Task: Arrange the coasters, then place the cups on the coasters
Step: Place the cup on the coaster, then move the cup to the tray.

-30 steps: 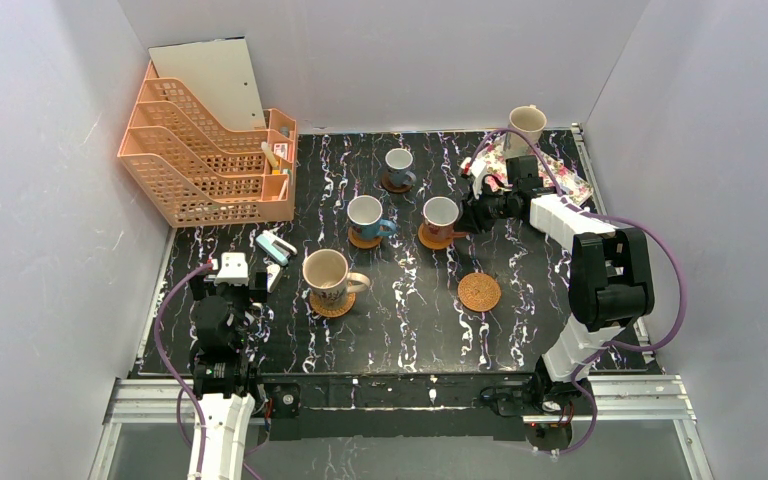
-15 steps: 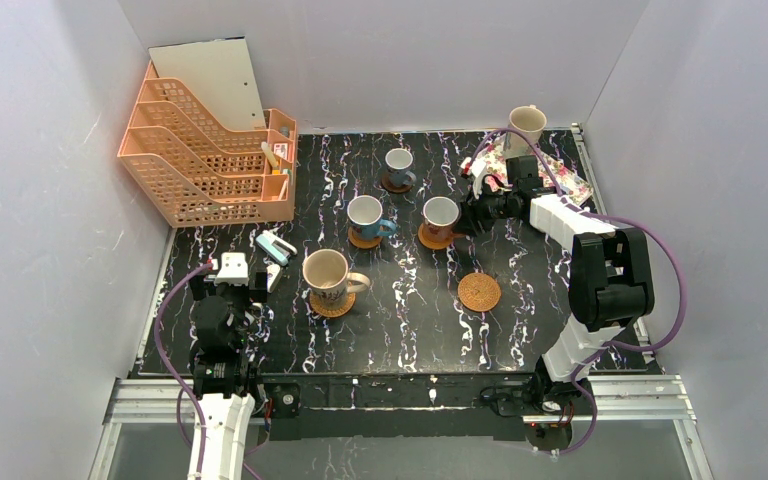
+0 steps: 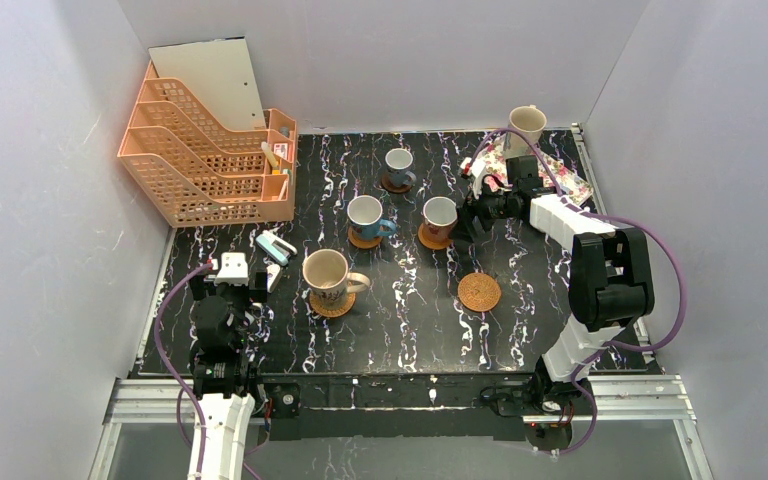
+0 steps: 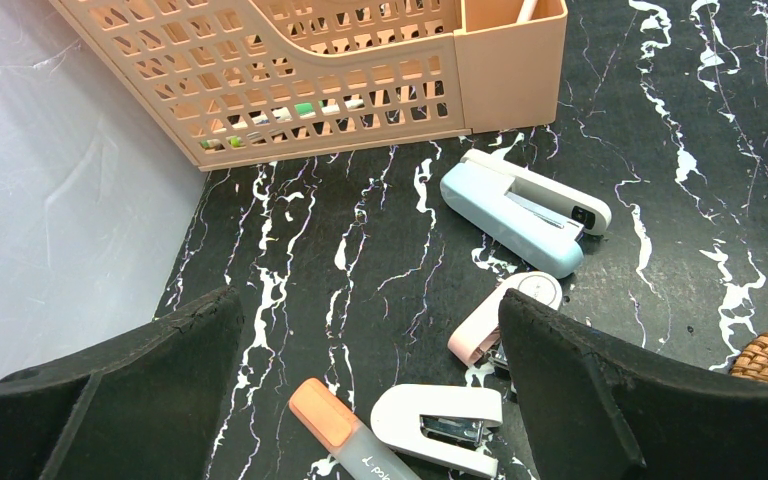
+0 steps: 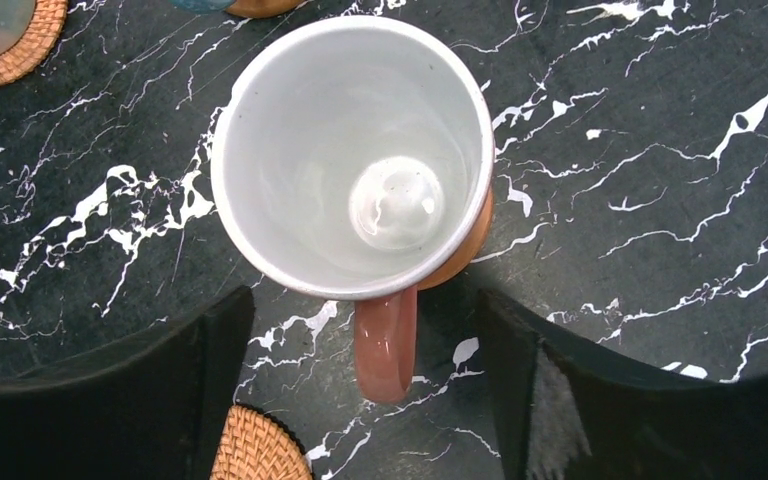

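Observation:
The brownish-orange cup (image 5: 360, 150) with a white inside stands on a brown wood coaster (image 5: 468, 247). Its handle (image 5: 385, 345) points between the fingers of my right gripper (image 5: 365, 370), which is open, with gaps on both sides. From above, that cup (image 3: 440, 212) sits mid-table with my right gripper (image 3: 466, 222) just right of it. A big beige cup (image 3: 326, 271) rests on a wicker coaster (image 3: 332, 304). Two blue cups (image 3: 365, 212) (image 3: 398, 160) each stand on a coaster. An empty wicker coaster (image 3: 479, 292) lies nearer. Another beige cup (image 3: 527, 122) stands at the back right. My left gripper (image 4: 370, 390) is open over the table.
A floral tray (image 3: 550, 172) lies at the back right. An orange file rack (image 3: 205, 150) fills the back left. Below my left gripper lie a blue stapler (image 4: 520, 210), a white staple remover (image 4: 440, 428), a pink one (image 4: 500, 320) and an orange highlighter (image 4: 345, 430).
My right gripper has opened and let go of the brownish-orange cup's handle. The cup stays on its coaster. The left arm has not moved.

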You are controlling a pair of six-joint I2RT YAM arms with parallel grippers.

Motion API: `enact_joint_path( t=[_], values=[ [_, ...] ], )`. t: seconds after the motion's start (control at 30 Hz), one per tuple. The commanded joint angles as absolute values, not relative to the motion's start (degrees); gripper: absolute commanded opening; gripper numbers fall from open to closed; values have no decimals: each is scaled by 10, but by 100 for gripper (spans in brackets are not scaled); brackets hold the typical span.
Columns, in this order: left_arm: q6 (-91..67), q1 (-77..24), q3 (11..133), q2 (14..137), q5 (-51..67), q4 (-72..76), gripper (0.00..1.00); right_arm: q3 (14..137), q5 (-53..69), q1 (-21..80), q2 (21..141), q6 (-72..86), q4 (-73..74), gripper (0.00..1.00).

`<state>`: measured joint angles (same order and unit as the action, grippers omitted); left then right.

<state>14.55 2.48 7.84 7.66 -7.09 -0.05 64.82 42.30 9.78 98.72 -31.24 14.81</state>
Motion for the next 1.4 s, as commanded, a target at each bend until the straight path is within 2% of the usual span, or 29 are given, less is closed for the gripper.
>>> enact_joint_path(
  t=[0.0, 0.3, 0.8, 1.37],
  values=[
    [147, 27, 69, 70, -78, 9, 98, 655, 441, 99, 954, -316, 127, 97],
    [147, 27, 69, 71, -78, 9, 98, 643, 440, 98, 929, -296, 100, 98],
    [147, 27, 69, 71, -78, 9, 98, 583, 435, 40, 861, -143, -69, 98],
    [147, 27, 69, 69, -78, 8, 98, 553, 295, 9, 830, -88, -151, 98]
  ],
)
